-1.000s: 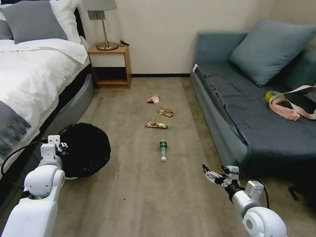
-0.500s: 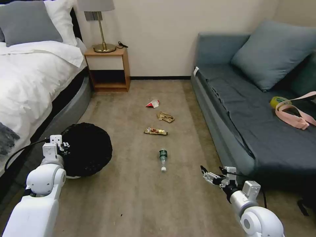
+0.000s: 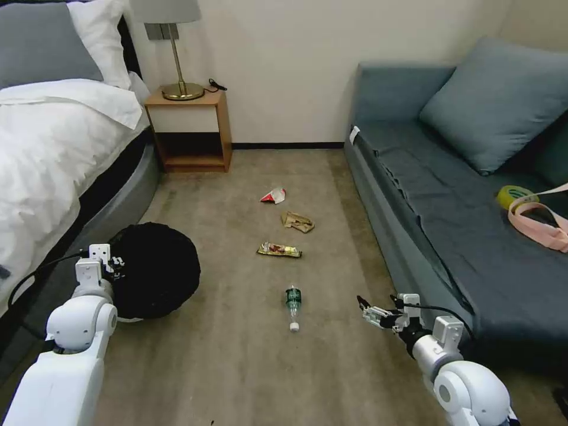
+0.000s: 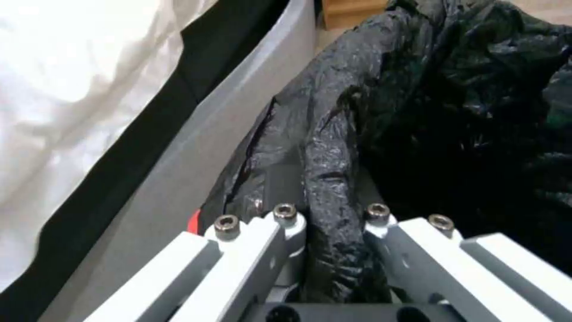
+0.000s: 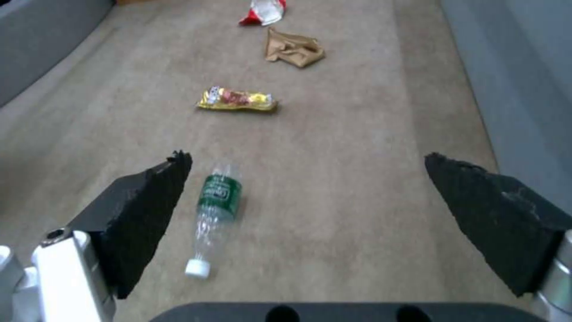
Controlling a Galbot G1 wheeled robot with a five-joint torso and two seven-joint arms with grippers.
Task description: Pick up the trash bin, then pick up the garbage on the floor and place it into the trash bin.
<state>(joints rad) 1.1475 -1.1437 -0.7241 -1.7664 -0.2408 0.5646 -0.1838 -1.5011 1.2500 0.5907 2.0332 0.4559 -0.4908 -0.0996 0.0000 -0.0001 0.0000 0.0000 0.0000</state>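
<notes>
Bed: I see it along the left edge of the head view, white bedding over a grey base.
Nightstand: upper left of centre, against the wall, with a brass lamp on top.
Left gripper: lower left of the head view, at the left rim of the trash bin. In my left wrist view its fingers are clamped on a fold of the black bag, which runs up between them.
Trash bin: lower left, just beside the bed base, wrapped in crinkled black plastic; a sliver of white shows at its lower edge. In the left wrist view the bag takes up the right half, with the grey bed base beside it.
Garbage: four pieces in a loose line down the middle of the floor, apart from one another. Farthest is the red-and-white wrapper, then the crumpled tan paper, then the gold-brown snack wrapper, and nearest me the clear bottle, lying flat with its white cap toward the camera.
Right gripper: lower right of centre, held above the floor, to the right of the bottle and apart from it. My right wrist view shows its black pads spread wide with nothing between them, the bottle lying on the carpet just beside one pad.
Sofa: right side, blue-grey, with a large cushion and a pink strap at the right edge.
</notes>
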